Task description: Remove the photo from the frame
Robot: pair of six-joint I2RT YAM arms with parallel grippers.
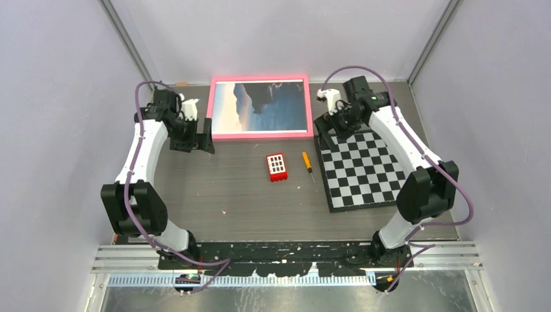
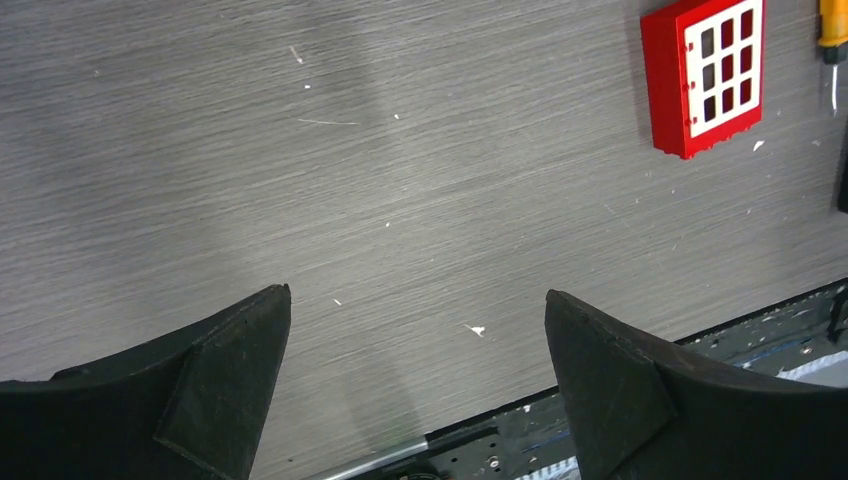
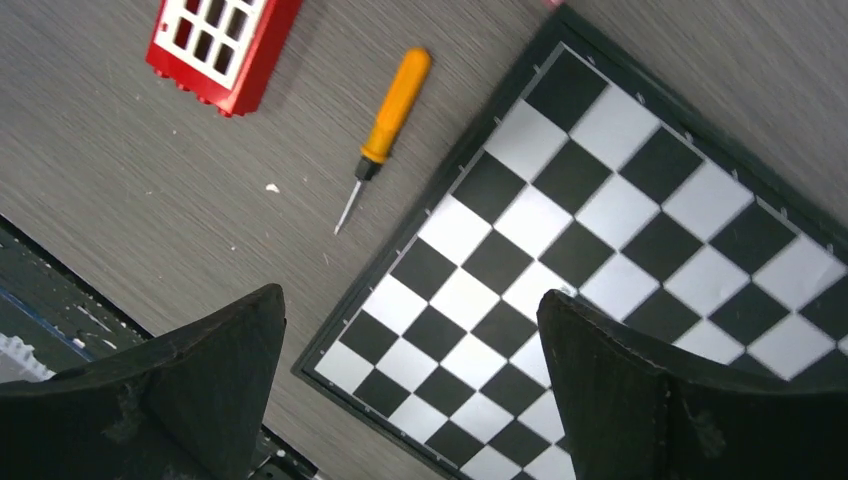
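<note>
Here the frame [image 1: 260,136] lies flat and face up at the far middle of the table [image 1: 247,201], its thin pink border all round the photo [image 1: 260,107]. The photo sits inside the frame. It shows a dark mountain mass toward the far edge, blue to the right and a pale pink-orange sky to the left. Its finer detail is too small to make out from above. The frame's back is hidden against the table.

The left gripper [image 2: 417,293] hangs just near and left of the frame's near left corner, fingers spread wide over bare tabletop and holding nothing. The right gripper [image 3: 411,294] hangs just right of the frame, over the far left part of the checkerboard [image 1: 364,169], fingers likewise wide apart and empty. Neither gripper touches the frame.

Between the arms, near of the frame, lie a red block [image 1: 277,167] with a white grid face and an orange-handled screwdriver [image 1: 307,162] just to its right, the two apart. In the left wrist view the screwdriver is cut off at the top right corner; in the right wrist view the block is cut by the top edge.
</note>
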